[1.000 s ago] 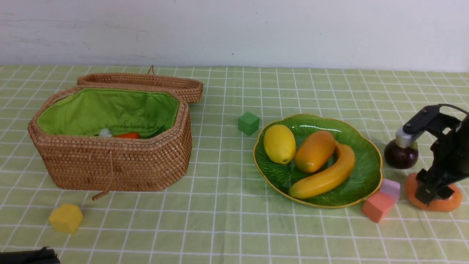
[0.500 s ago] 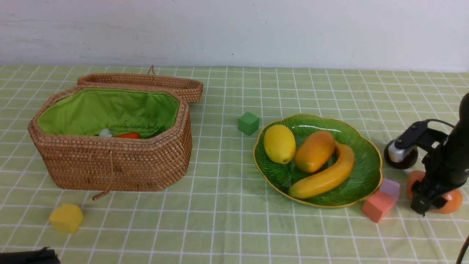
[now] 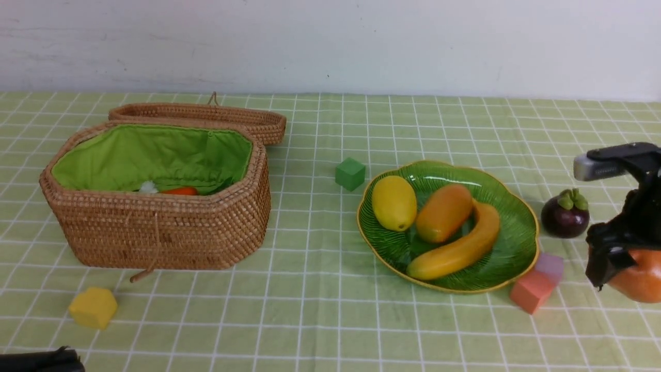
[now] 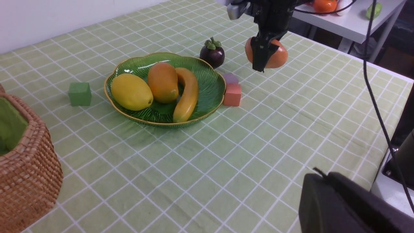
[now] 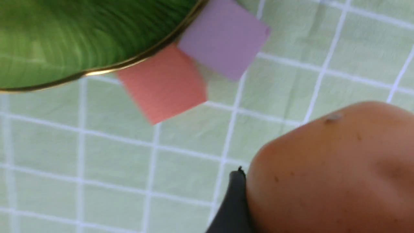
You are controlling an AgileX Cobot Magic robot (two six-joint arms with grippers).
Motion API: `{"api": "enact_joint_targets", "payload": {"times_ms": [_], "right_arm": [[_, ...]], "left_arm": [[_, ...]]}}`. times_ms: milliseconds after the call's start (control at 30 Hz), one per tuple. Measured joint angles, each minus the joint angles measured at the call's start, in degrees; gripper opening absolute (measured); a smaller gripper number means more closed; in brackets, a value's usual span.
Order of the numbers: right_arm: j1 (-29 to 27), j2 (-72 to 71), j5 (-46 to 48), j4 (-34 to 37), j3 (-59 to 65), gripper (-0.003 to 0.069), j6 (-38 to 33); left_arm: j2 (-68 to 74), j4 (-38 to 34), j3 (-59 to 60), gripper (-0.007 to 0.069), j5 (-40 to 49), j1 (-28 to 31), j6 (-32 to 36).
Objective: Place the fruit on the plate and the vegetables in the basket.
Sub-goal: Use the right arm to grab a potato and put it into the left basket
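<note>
My right gripper has its jaws wide around the lumpy orange potato and holds it just above the cloth at the far right; one black finger presses its side. The dark purple mangosteen stands on the table between the potato and the green plate. On the plate lie a lemon, a mango and a banana. The open wicker basket at the left holds a carrot. My left gripper is shut and empty, high at the near left.
A pink block and a purple block touch the plate's near right rim, close to the held potato. A green block sits left of the plate, a yellow block before the basket. The basket lid lies open behind it.
The right gripper came down around the potato, then rose and shifted right with it. Its wrist has lifted off the mangosteen's line of sight, so the fruit now shows whole.
</note>
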Motion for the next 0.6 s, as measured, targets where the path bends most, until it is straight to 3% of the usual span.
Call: {"api": "enact_joint_targets", "payload": {"times_ms": [167,400,600], "right_arm": [[11.8,-7.9,1.9,7.1,-1.4,0.0614,4.3],[30.8,-4.8,-11.9,13.8,-16.8,0.0614,3.9],[39.8,9.5,-19.9,14.6,-37.8,0.0614,0.5]], "left_arm": [[0.0,6.0,0.0,-0.0013,-0.7,0.0,-6.9],[0.0,30.6,0.0,-0.0013,-3.9,0.0,-30.1],[0.0,47.5,0.0,-0.0013,-4.4,0.0,-46.2]]}}
